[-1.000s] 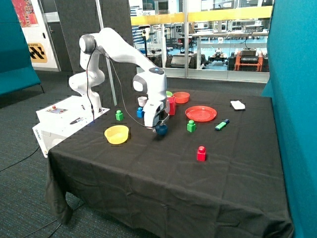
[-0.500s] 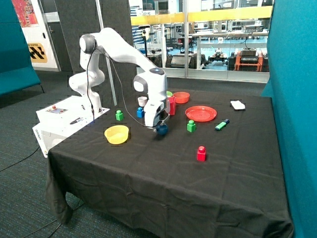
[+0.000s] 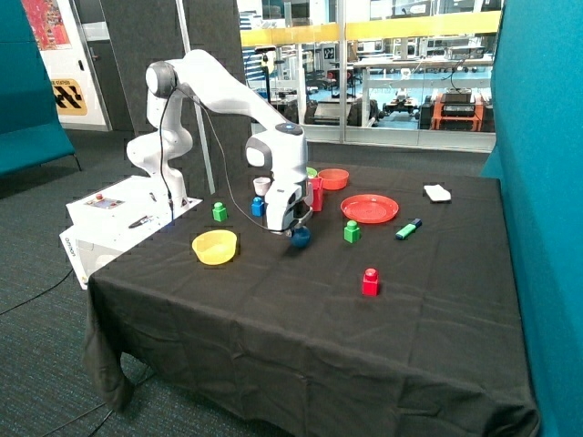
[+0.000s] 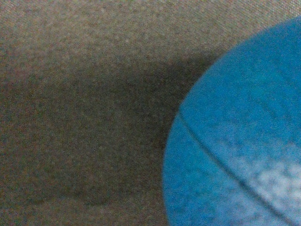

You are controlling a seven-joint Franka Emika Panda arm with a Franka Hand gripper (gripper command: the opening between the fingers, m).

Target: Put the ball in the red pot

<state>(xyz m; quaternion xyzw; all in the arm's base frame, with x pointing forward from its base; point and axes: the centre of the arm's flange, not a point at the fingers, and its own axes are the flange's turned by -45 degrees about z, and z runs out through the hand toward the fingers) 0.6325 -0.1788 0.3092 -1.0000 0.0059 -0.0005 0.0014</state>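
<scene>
Gripper (image 3: 296, 231): low over mid-table, clenched on the ball (image 3: 300, 238). Ball: dark blue, held, still resting on the black cloth; fills much of the wrist view (image 4: 244, 141), faint seam line across it. Pot (image 3: 315, 193): red, toward the table's (image 3: 273, 309) far edge, behind the arm, not yet filled.

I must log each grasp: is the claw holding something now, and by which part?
It seems to hold the ball at the claw, still resting on the cloth; the fingers and the exact hold are not visible.
</scene>
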